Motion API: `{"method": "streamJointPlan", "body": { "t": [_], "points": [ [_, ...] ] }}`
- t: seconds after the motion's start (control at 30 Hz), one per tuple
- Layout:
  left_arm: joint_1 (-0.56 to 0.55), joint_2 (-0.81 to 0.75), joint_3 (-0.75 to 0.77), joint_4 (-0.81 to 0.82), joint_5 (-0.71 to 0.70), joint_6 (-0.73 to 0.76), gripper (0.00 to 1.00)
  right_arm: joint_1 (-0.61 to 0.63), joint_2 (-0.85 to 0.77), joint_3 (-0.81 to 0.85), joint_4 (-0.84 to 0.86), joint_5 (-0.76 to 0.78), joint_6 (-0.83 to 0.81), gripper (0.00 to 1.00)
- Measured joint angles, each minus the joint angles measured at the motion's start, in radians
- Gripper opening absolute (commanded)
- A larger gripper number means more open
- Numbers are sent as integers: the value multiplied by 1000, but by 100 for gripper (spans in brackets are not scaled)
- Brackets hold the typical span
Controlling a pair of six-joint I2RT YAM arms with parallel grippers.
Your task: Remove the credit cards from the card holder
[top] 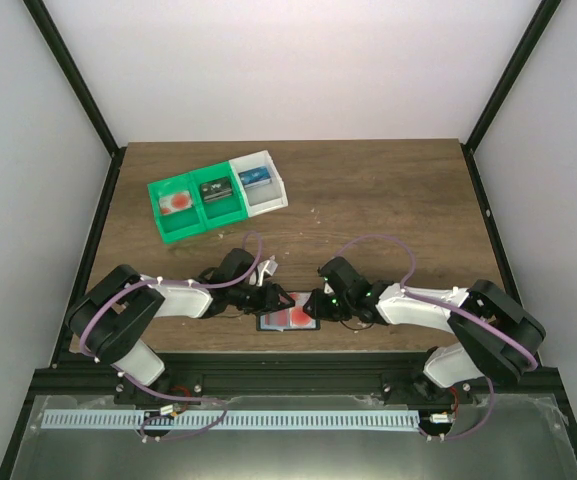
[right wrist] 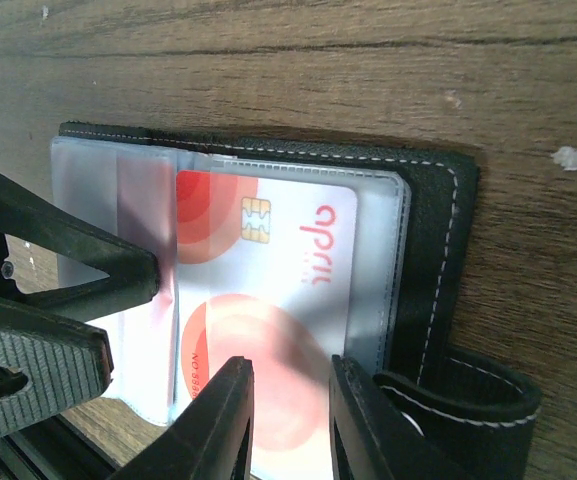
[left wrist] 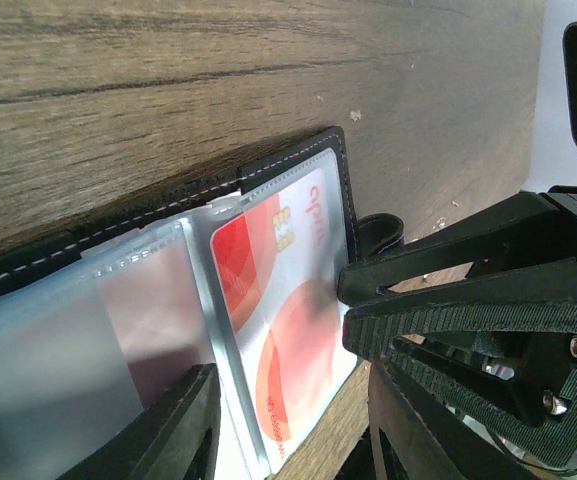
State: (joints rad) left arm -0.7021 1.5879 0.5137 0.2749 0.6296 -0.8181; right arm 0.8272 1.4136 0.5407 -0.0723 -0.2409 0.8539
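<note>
Card holder (top: 290, 317) lies open at the table's near edge between both tools; right tool (right wrist: 286, 420), jaws slightly parted, straddles the red card's (right wrist: 268, 290) near edge; left tool (left wrist: 278, 420) open.

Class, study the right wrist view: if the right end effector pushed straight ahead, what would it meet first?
Most likely the red-and-white plastic credit card in the clear sleeve of the open black card holder, directly beyond the right end effector; depth is unclear.

Two white-shelled arms with black joints and white bases, each looped with a purple cable. Matte black left hand (left wrist: 278, 420) and right hand (right wrist: 290, 420), tapered fingers, ribbed inner pads, small silver screws near one fingertip.
</note>
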Motion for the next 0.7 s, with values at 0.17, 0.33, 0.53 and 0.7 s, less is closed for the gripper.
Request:
{"method": "streamJointPlan", "body": {
  "t": [0.17,0.33,0.53,0.7],
  "points": [
    [0,2,0,0,-1,5,39,0,0,0,1,2,0,23],
    [0,5,0,1,0,5,38,0,0,-13,24,-1,1,22],
    [0,10,0,9,0,3,38,0,-2,-26,52,-3,5,22],
    [0,19,0,23,3,-8,38,0,-5,-34,64,-6,8,20]
  ]
}}
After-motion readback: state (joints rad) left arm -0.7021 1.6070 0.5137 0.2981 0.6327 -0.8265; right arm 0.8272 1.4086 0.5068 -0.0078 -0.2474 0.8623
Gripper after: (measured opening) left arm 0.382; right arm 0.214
